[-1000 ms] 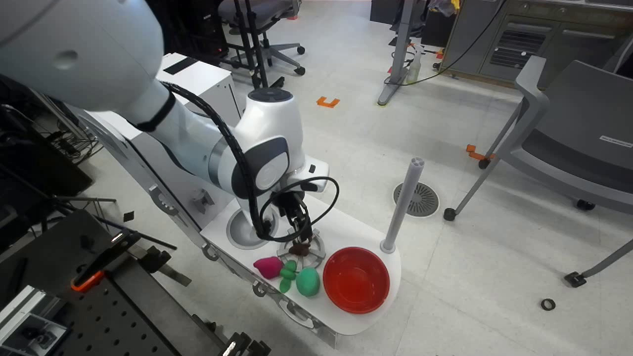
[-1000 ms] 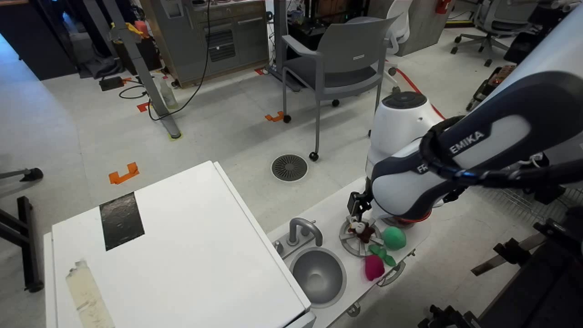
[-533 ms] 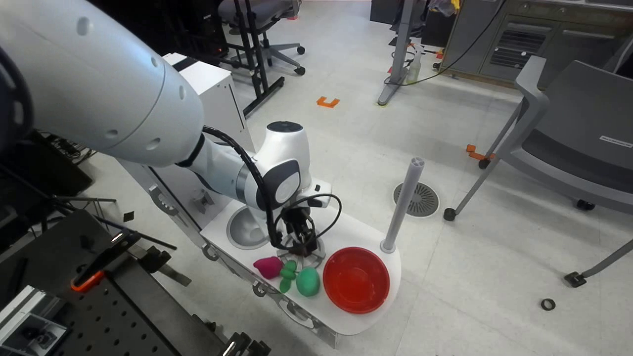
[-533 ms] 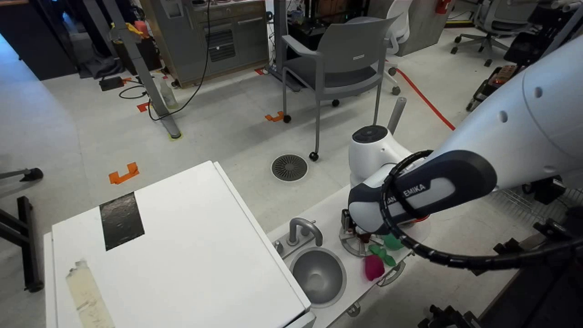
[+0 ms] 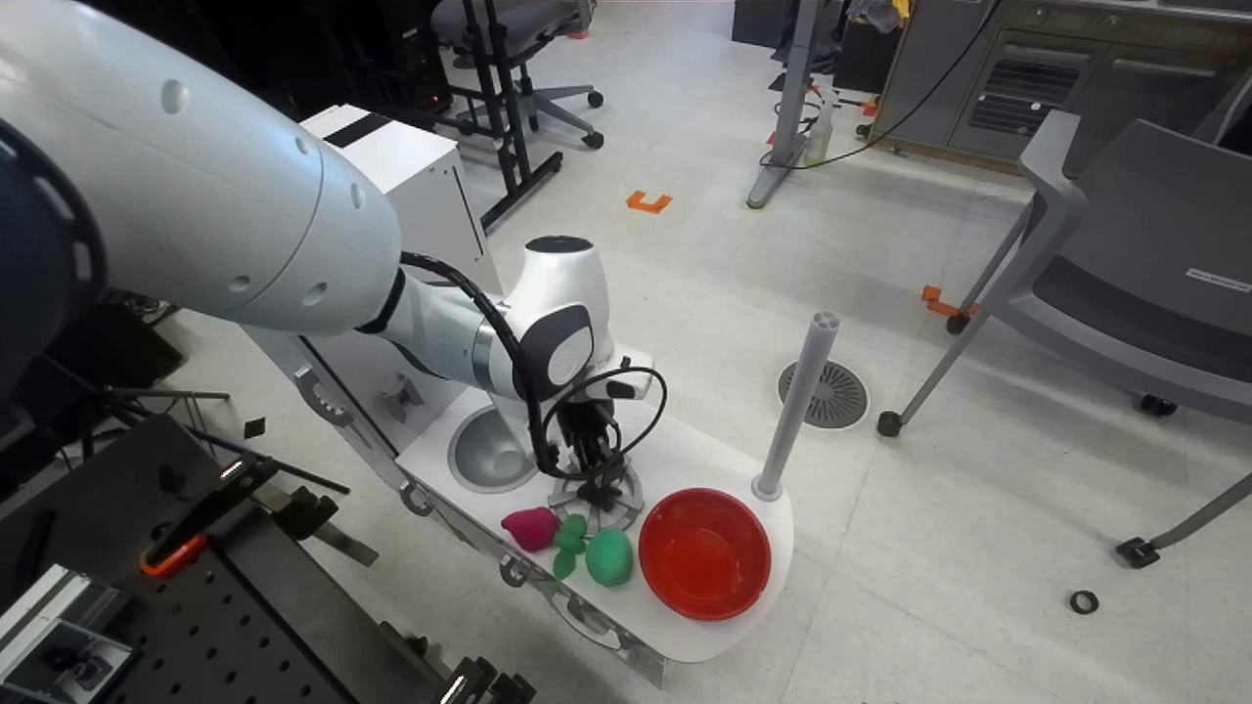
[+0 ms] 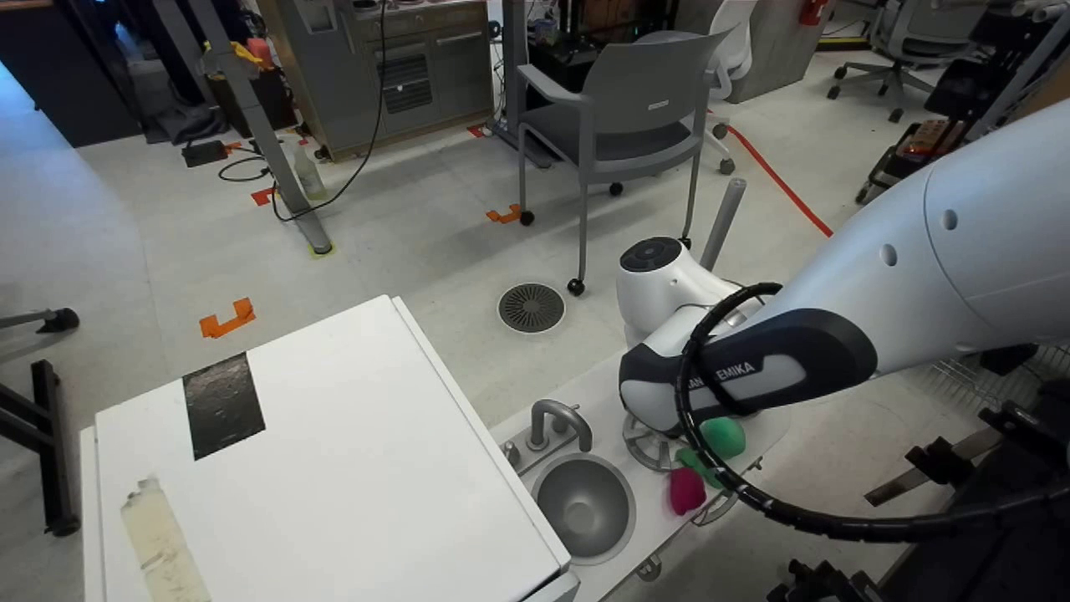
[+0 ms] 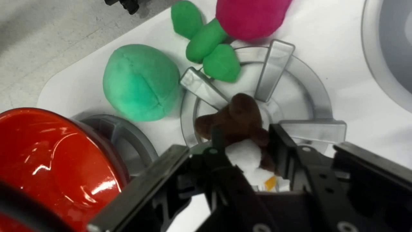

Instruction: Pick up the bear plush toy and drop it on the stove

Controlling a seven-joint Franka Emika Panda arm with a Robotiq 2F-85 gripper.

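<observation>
Parted partway at the hand (image 7: 247,132), w/ bear plush toy (image 7: 239,127) btwn fingers (image 7: 282,143); can't tell if gripped. Seen over stove (image 7: 269,82); can't tell if touching it. Near stove on white desk (image 7: 344,74), shows green leaves (image 7: 207,42), pink toy (image 7: 254,16) & round green toy (image 7: 140,82); then red bowl (image 5: 704,552) one side, sink (image 6: 585,535) opp.

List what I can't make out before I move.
Brown-and-white plush toy: covered by the arm in an exterior view.
Whether fingers grip it: wrist view, blurred tips mask contact.
Red bowl: wrist view, cut by left edge.
Magenta plush: wrist view, cut by top edge.
</observation>
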